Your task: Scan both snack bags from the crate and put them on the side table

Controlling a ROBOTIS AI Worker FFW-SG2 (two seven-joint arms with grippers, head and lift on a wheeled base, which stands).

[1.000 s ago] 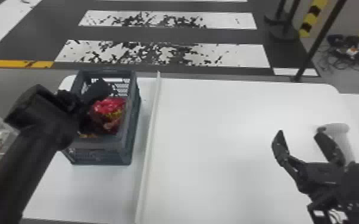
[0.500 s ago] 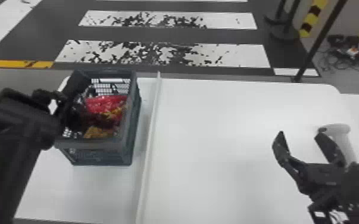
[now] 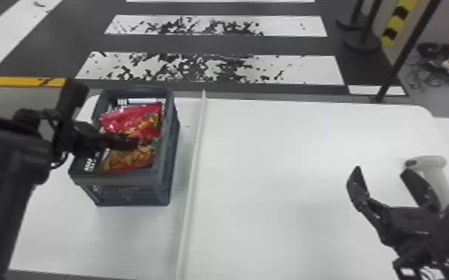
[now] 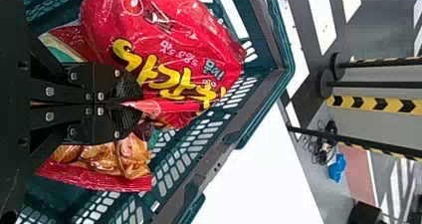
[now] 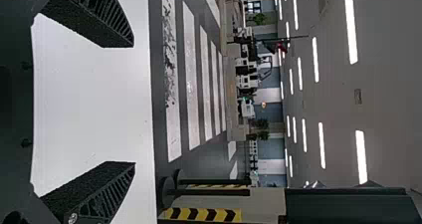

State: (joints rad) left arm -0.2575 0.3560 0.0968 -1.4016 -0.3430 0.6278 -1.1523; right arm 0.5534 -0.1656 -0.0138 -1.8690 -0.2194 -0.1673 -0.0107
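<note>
At the left of the head view, a dark slatted crate (image 3: 136, 181) stands on the white table (image 3: 294, 149). Both snack bags are inside it: the red bag (image 3: 134, 115), with bold yellow lettering, leans at a tilt in the crate's upper part as the frame shows it, and the brown-and-red bag (image 3: 132, 158), showing golden pieces, lies just below it in the frame.

The left tool (image 3: 133, 143) comes in from the left edge and reaches over the crate's side to the bags. In the left wrist view, this tool (image 4: 140, 103) is grasping the red bag, its two fingers pressed together on a narrow fold.

The right tool (image 3: 381, 172) is at the lower right of the head view, over the table and apart from the crate. It is released, with its fingers wide apart and nothing between them. Near its outer side, toward the right edge, is a pale handled device (image 3: 431, 164), partly hidden by a finger. A long white strip (image 3: 193, 167) runs up the table just beside the crate.
</note>
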